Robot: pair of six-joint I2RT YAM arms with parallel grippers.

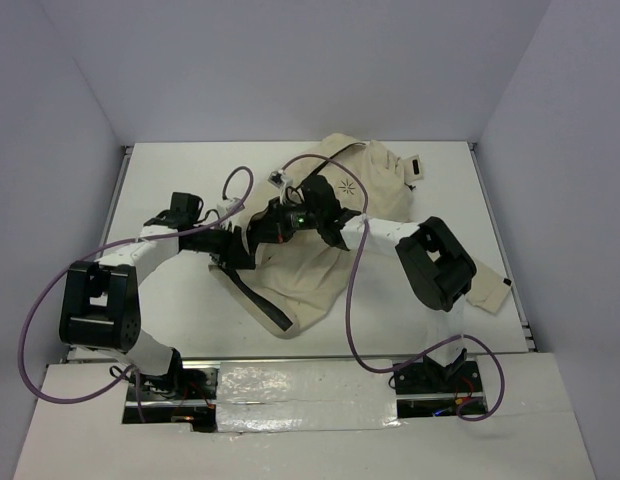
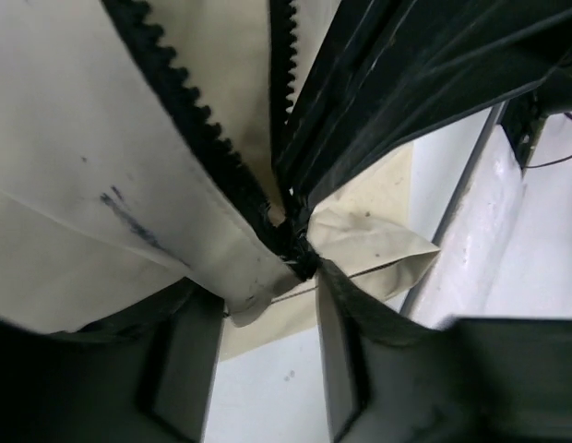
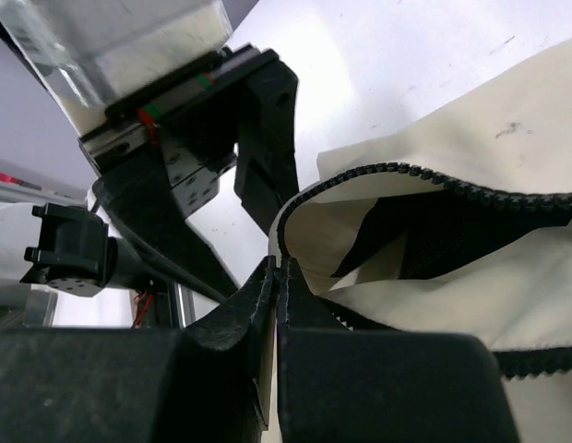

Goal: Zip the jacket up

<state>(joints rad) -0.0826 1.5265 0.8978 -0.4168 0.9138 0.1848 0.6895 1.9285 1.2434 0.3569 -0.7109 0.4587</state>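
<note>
From the wrists (overhead view too crowded): right gripper (image 3: 275,269) tight on the jacket (image 3: 507,157) edge, left gripper (image 2: 266,323) agape

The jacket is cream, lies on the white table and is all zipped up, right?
Not zipped up. The jacket is cream and lies on the white table, but its zipper is open. The left wrist view shows the two rows of teeth apart, meeting only at one end.
</note>
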